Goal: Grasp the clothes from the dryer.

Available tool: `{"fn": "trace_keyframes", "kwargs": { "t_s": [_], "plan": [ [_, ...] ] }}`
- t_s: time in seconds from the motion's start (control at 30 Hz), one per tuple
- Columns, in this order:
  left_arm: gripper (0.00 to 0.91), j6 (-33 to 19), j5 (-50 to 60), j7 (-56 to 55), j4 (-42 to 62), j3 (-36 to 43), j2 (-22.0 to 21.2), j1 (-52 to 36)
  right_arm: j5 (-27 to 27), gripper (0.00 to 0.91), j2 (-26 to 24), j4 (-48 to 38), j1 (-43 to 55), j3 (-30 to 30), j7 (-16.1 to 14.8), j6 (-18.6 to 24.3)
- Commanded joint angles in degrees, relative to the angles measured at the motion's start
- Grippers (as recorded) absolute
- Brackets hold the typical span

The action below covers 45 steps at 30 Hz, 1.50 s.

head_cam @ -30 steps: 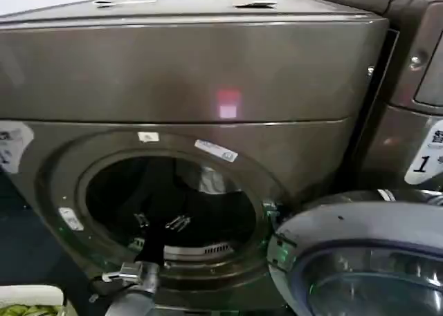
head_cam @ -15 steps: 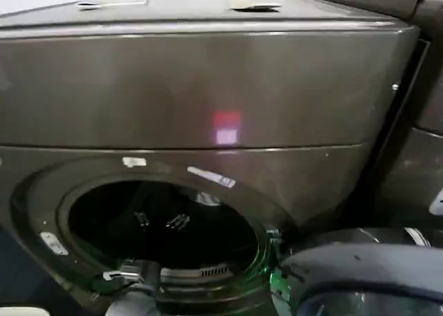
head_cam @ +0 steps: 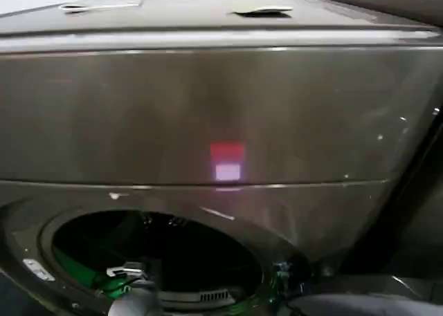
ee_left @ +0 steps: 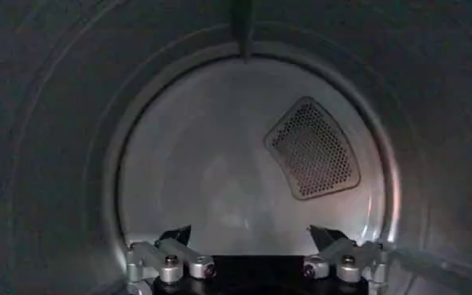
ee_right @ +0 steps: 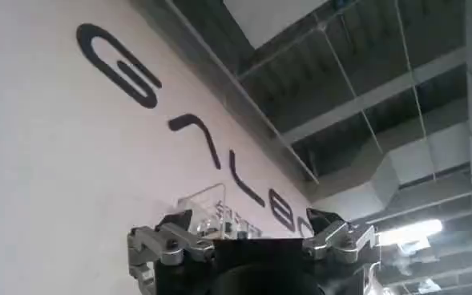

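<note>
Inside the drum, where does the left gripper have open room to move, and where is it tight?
Open: the space ahead of the left gripper, between its spread fingers and the pale back wall beside the perforated vent. Tight: the porthole rim of the dryer, where the left arm enters. Right gripper points at a lettered wall.

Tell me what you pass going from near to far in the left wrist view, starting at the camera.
Left gripper with its jaws open → the curved metal wall of the dryer drum → the drum's pale round back panel, with a perforated vent set into it.
</note>
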Motion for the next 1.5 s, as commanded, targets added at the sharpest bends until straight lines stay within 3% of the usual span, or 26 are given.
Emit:
{"fn": "trace_keyframes", "kwargs": {
  "t_s": [0.03, 0.27, 0.6, 0.83, 1.03, 1.27, 1.5],
  "plan": [
    [0.907, -0.09, -0.29, 0.63, 14.38, 0.87, -3.28, -15.52, -0.71, 0.907, 0.18, 0.48, -0.18, 0.18, -0.29, -0.27],
    [0.907, -0.89, 1.92, 1.3, 28.18, 0.58, -7.53, -25.47, -0.71, 0.907, 0.32, 0.12, -0.71, 1.02, -0.85, -0.24],
    [0.907, -1.67, 3.94, 3.95, 43.66, 0.17, -9.41, -37.09, -0.73, 0.907, 0.27, 0.26, 0.14, 0.25, -1.21, 0.1],
    [0.907, -0.64, 9.6, 12.76, 57.23, -1.41, -10.96, -45.1, -0.71, 0.907, 0.19, 0.58, 0.94, -0.41, -1.44, 0.15],
    [0.907, -0.6, 17.6, 31.4, 69.02, -1.77, -10.87, -51.43, -0.7, 0.907, 0.31, 0.59, 0.61, -0.25, -2.09, 0.2],
    [0.907, -10.26, 37.27, 50.74, 86.77, -2.05, -11.15, -61.16, -0.88, 0.907, 0.4, 0.98, 0.38, -0.67, -2.38, 0.28],
    [0.907, -19.13, 47.98, 58.42, 91.91, 4.09, -9.22, -64.11, -0.91, 0.907, 0.86, 1.3, -0.06, -0.6, -2.68, 0.32]
  ]
}}
